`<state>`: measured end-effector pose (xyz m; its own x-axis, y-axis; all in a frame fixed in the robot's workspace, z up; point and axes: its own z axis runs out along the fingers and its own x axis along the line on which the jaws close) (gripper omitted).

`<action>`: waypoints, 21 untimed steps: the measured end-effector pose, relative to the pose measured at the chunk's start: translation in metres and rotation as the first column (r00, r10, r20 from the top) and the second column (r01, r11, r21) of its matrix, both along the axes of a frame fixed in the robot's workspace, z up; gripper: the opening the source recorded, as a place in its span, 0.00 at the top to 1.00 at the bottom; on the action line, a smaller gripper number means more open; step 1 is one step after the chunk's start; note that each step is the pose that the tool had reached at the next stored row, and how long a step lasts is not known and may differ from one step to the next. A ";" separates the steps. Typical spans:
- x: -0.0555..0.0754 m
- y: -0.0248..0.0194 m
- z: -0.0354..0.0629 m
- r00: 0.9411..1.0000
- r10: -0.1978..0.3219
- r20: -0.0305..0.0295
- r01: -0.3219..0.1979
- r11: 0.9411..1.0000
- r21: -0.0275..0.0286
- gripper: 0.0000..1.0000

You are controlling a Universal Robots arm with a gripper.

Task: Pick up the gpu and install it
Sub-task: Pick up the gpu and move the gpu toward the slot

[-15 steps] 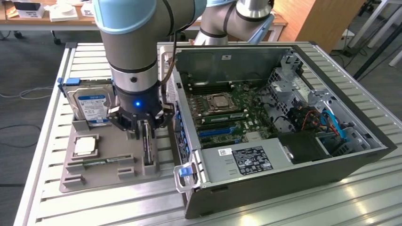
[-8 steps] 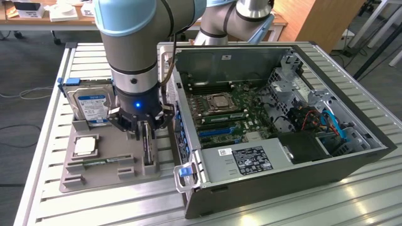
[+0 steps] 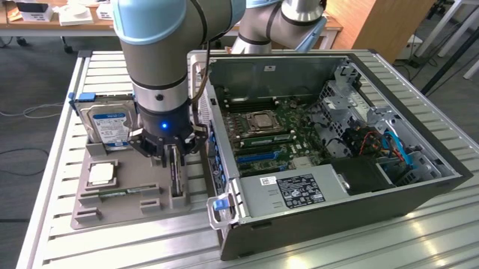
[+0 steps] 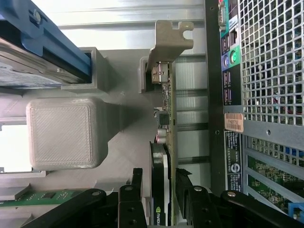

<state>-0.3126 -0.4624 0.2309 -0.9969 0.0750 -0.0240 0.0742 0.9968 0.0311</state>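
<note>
Right now the one tool (image 3: 174,168) is open, its two fingers straddling the single gpu (image 3: 176,185). The gpu stands on edge in the grey tray (image 3: 123,218) on the bench (image 3: 112,249), alongside one hard drive (image 3: 110,126), one memory stick (image 3: 112,192) and one open computer case (image 3: 337,218).

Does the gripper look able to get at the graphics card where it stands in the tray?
Probably yes. The open gripper is right over the graphics card, which stands on edge in the tray, one finger on each side. Nothing lies between them; the computer case beside it seems to leave room.
</note>
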 end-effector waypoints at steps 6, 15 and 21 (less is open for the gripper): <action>0.000 0.0000 -0.0006 1.000 0.000 0.000 0.000 1.000 0.000 0.58; 0.000 0.0000 -0.0007 1.000 0.000 0.000 0.000 1.000 0.000 0.60; 0.000 0.0000 -0.0007 1.000 0.000 0.000 0.000 1.000 0.000 0.67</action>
